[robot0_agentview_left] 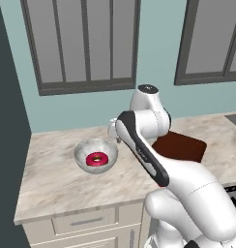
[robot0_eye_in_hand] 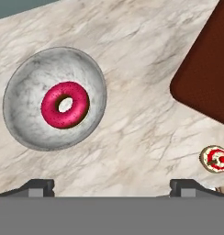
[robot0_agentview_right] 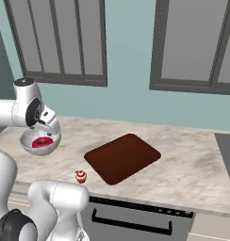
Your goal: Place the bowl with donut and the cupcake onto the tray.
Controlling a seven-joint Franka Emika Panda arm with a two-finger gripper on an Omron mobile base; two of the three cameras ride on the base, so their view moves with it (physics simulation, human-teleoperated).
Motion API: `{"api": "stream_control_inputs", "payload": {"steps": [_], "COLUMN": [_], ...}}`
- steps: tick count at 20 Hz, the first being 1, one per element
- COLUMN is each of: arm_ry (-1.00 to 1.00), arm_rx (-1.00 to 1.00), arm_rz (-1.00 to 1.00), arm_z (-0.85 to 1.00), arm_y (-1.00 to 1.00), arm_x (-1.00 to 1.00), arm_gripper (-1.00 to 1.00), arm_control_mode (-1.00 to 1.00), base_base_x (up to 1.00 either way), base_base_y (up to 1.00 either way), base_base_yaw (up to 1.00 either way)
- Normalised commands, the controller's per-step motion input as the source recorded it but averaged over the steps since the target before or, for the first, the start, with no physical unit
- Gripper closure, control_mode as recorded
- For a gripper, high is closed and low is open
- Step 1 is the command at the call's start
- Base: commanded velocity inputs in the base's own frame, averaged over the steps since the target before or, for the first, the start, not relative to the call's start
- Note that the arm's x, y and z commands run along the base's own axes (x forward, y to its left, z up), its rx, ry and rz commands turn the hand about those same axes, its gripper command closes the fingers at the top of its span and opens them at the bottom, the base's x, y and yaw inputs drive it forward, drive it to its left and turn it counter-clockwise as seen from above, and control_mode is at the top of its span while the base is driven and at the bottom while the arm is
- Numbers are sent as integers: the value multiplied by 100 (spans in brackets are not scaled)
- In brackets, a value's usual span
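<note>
A pale grey bowl (robot0_eye_in_hand: pixel 54 98) stands on the marble counter with the pink-red donut (robot0_eye_in_hand: pixel 65 104) lying in its middle; they also appear as bowl (robot0_agentview_left: pixel 95 155) and donut (robot0_agentview_left: pixel 96 158). My gripper (robot0_eye_in_hand: pixel 113 186) hovers above the counter, open, its fingertips (robot0_eye_in_hand: pixel 38 186) spread wide with nothing between them, just right of the bowl (robot0_agentview_right: pixel 39 143). The dark reddish-brown tray (robot0_agentview_right: pixel 122 157) lies flat to the right and is bare, with its corner (robot0_eye_in_hand: pixel 208 78) visible from the hand. The tiny cupcake (robot0_agentview_right: pixel 80 176) sits near the counter's front edge, between bowl and tray, shown again as cupcake (robot0_eye_in_hand: pixel 215 159).
The counter (robot0_agentview_left: pixel 52 179) ends at a dark wall on the left and a teal wall with windows behind. A sink (robot0_agentview_right: pixel 227 146) lies at the far right. An oven front with a handle (robot0_agentview_right: pixel 131 221) sits below the counter's front edge.
</note>
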Motion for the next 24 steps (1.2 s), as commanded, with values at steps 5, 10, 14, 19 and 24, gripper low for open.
{"api": "stream_control_inputs", "payload": {"steps": [5,10,14,19,24], "arm_ry": [0,0,0,0,0], "arm_rx": [0,0,0,2,2], "arm_rz": [0,0,0,0,0], "arm_z": [-16,-21,-18,-11,-7], "arm_y": [9,10,6,0,0], "arm_x": [13,6,0,7,17], "arm_gripper": [-100,-100,-100,-100,-100], "arm_control_mode": [-100,-100,-100,-100,-100], "base_base_x": [0,0,0,0,0], "base_base_y": [0,0,0,0,0], "base_base_yaw": [0,0,0,0,0]}}
